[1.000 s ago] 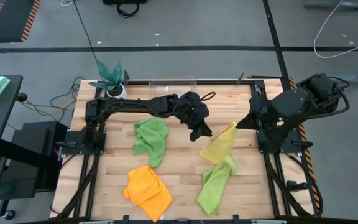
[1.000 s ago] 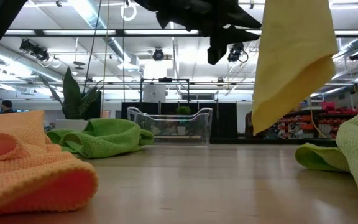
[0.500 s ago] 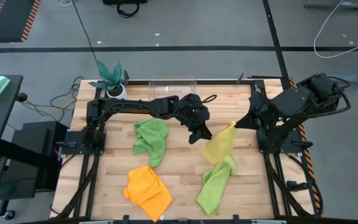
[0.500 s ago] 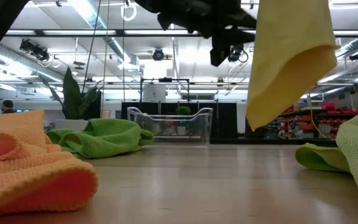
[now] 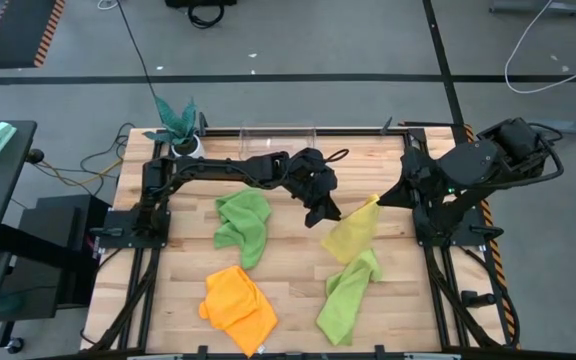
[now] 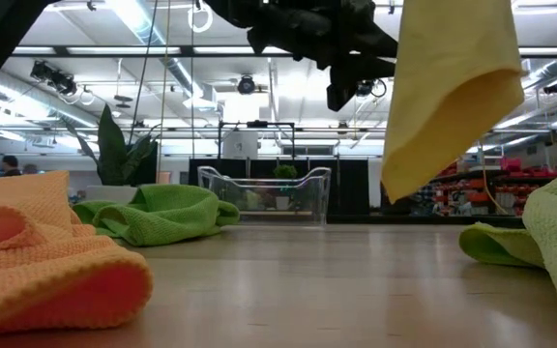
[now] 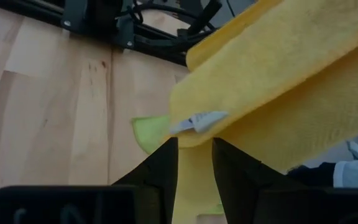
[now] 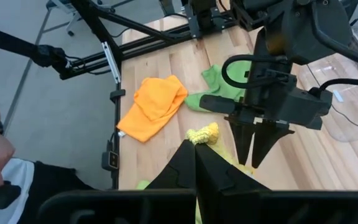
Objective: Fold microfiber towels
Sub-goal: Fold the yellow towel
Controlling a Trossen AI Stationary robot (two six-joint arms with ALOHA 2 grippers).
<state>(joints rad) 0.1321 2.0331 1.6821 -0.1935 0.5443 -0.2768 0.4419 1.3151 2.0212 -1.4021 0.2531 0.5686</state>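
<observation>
Yellow towel [image 5: 353,233] as landmark throughout; notes without subject, view by view

High view: lifted off the counter [image 5: 288,290] at one corner by the right end effector [image 5: 376,203], clamped on that corner; left end effector [image 5: 325,215] just beside its free edge; one lime green towel [image 5: 348,292] directly below it, second lime green towel [image 5: 242,225] and orange towel [image 5: 238,306] well off to the far side

Low view: hanging clear, soft, fuzzy, draped in a fold [image 6: 453,92]

Left wrist view: fingers [image 7: 160,168] apart, straddling the lower edge near a white tag [image 7: 197,119]

Right wrist view: fingers [image 8: 188,163] pressed together on a bunched corner [image 8: 202,133]

Best done by pinching the edge squarely beside the tag, then drawing both corners apart, taut, before laying flat
</observation>
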